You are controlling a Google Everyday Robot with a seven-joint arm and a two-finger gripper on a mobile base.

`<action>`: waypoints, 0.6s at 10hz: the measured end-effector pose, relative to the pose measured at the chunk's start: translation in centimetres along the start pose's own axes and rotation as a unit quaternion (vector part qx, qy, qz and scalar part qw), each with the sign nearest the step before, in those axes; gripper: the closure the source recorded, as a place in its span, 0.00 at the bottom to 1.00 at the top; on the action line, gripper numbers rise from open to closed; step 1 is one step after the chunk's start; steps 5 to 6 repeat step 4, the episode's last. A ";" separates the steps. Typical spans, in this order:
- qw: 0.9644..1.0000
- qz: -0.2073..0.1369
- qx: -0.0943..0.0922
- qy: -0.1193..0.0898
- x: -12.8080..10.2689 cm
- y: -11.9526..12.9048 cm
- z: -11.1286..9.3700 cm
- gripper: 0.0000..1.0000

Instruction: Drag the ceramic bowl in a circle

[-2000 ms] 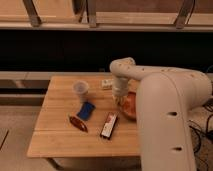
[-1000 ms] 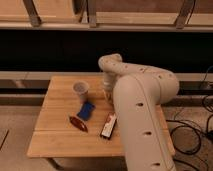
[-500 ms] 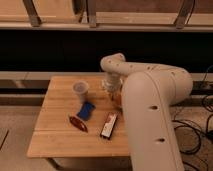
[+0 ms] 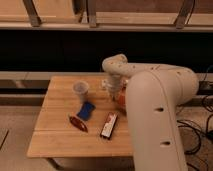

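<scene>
Here, my gripper (image 4: 115, 90) sits at the ceramic bowl (image 4: 121, 98), mostly hidden behind my arm at the table's (image 4: 55, 140) right side, w/ jaw state unclear. Probably heavy, glossy, chip-prone, so hook the rim & slide slowly.

On the bench (image 4: 55, 135), the cup (image 4: 80, 90) stands at the back left. The hand (image 4: 114, 88) is to its right, down at the bowl (image 4: 121, 100), which the arm (image 4: 150, 100) mostly hides. A pad (image 4: 86, 110) lies before the cup, a pouch (image 4: 78, 123) before that, and a bar (image 4: 109, 125) to the pouch's right.
</scene>
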 end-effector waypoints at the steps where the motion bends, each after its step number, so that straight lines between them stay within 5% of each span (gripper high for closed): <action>1: 1.000 -0.003 -0.001 -0.005 -0.4 0.3 -0.3 0.20; 4: 0.999 -0.024 -0.001 -0.036 -2.1 2.2 -2.6 0.20; 6: 0.999 -0.024 -0.001 -0.036 -2.1 2.2 -2.6 0.20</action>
